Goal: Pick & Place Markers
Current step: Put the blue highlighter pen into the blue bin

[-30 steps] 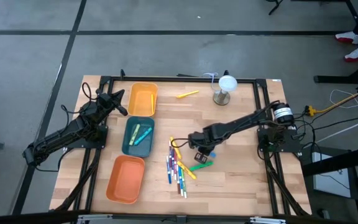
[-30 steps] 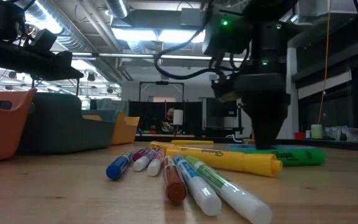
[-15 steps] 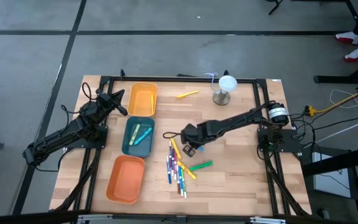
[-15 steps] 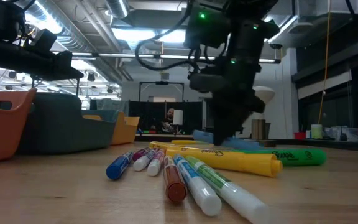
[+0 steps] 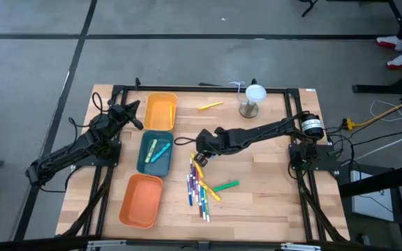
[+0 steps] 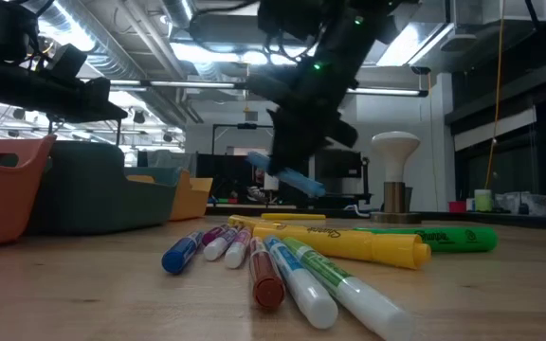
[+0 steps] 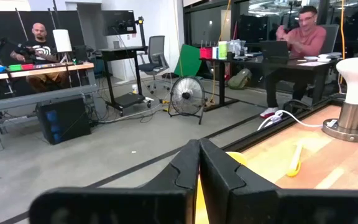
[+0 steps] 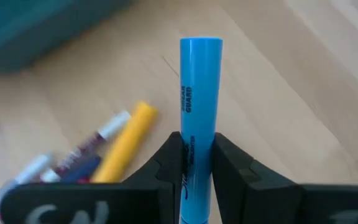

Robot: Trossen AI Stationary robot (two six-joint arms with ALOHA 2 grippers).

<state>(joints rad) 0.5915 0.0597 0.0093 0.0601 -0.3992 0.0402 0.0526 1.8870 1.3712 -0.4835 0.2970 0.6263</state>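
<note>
My right gripper (image 5: 201,153) hangs above the table between the teal tray (image 5: 146,164) and the marker pile (image 5: 199,185), shut on a light blue marker (image 8: 199,93), which also shows in the low view (image 6: 287,175). The pile of several markers lies flat on the wood, a green one (image 5: 225,186) beside it and a yellow one (image 5: 210,107) near the far edge. Yellow-green and light blue markers (image 5: 158,150) lie in the teal tray. My left gripper (image 5: 135,116) waits, shut, beside the yellow tray (image 5: 160,111). My right gripper pinches the light blue marker's barrel (image 8: 196,140) between its two fingers (image 8: 169,158), with the printed part and the flat end (image 8: 201,42) sticking out past the fingertips. The marker runs across the fingers. It is lifted clear of the table and tilted (image 6: 301,182).
An orange tray (image 5: 142,200) sits near the table's near-left corner. A white-topped metal stand (image 5: 252,100) is at the far edge. Bare wood lies right of the green marker. People sit at desks in the room beyond the table.
My right gripper has risen from the table beside the green marker and moved toward the table's left and far side, toward the teal tray. The light blue marker has come up with it, lifted clear of the wood. The other markers have stayed in place.
</note>
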